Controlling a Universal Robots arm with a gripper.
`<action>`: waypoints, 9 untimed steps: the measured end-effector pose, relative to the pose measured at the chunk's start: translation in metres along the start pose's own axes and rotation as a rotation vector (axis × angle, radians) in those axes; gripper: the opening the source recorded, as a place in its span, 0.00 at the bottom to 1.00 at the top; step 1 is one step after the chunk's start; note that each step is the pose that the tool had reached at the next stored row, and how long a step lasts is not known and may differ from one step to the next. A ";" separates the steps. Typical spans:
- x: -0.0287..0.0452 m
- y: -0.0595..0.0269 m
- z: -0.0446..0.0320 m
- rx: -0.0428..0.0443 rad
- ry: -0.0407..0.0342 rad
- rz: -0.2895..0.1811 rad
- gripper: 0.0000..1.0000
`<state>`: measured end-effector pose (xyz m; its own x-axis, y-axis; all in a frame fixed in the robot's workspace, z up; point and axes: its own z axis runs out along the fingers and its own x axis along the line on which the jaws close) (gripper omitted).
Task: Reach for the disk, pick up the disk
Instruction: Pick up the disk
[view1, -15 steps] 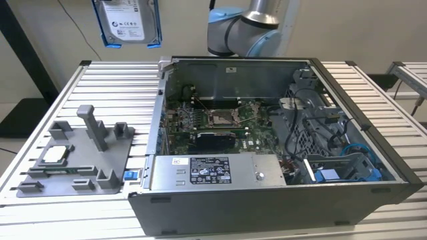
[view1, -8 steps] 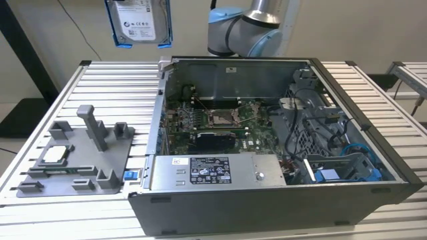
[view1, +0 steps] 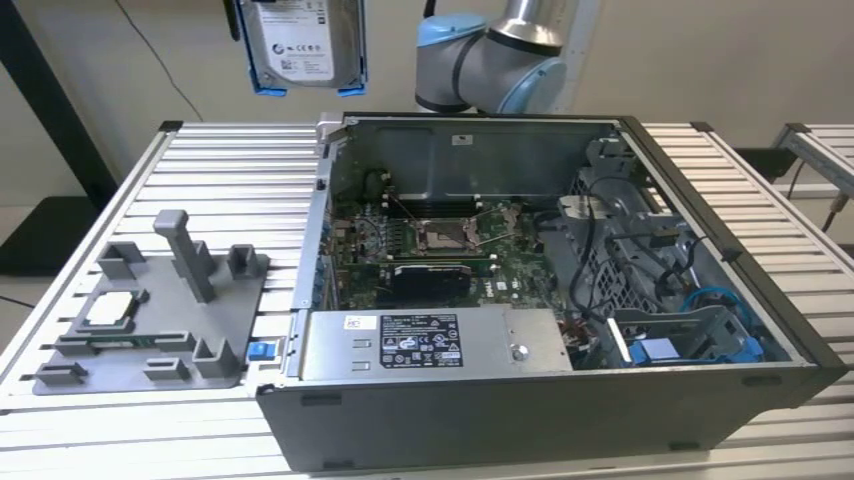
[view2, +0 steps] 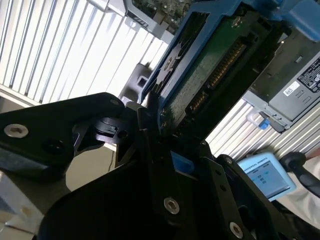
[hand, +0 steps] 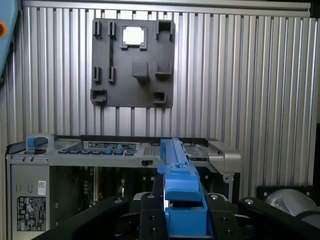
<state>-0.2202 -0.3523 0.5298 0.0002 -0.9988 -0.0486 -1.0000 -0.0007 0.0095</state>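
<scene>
The disk (view1: 304, 45) is seen hanging high in the upper left of the exterior view, well clear of the slatted tabletop (view1: 214, 160) and near the arm (view1: 494, 55). In both wrist views it is shown clamped in the gripper (hand: 182, 200). The fingers (view2: 142, 145) are clenched on its blue frame (hand: 176, 170), and its green circuit board (view2: 210, 65) is exposed in the second wrist view. The lift is judged to be done.

The main risk is judged to be a slip. The hold is taken on one narrow end of the plastic frame, so most of the disk's weight is carried beyond the fingers. If the arm were jolted or swung quickly, the frame could flex or slide out of the grip. A drop from this height would probably damage the disk. The open computer case (view1: 507, 420) or the grey fixture plate (view1: 234, 300) below could also be struck. A tilted grip would also make later placement less exact.
</scene>
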 end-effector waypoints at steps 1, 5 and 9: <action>0.0000 -0.0021 0.0000 0.0001 -0.0001 0.000 0.00; 0.0000 -0.0124 0.0000 0.0000 0.0000 0.000 0.00; 0.0000 -0.0242 0.0001 0.0001 -0.0001 0.000 0.00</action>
<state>-0.1961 -0.3523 0.5294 0.0002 -0.9988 -0.0487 -1.0000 -0.0007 0.0094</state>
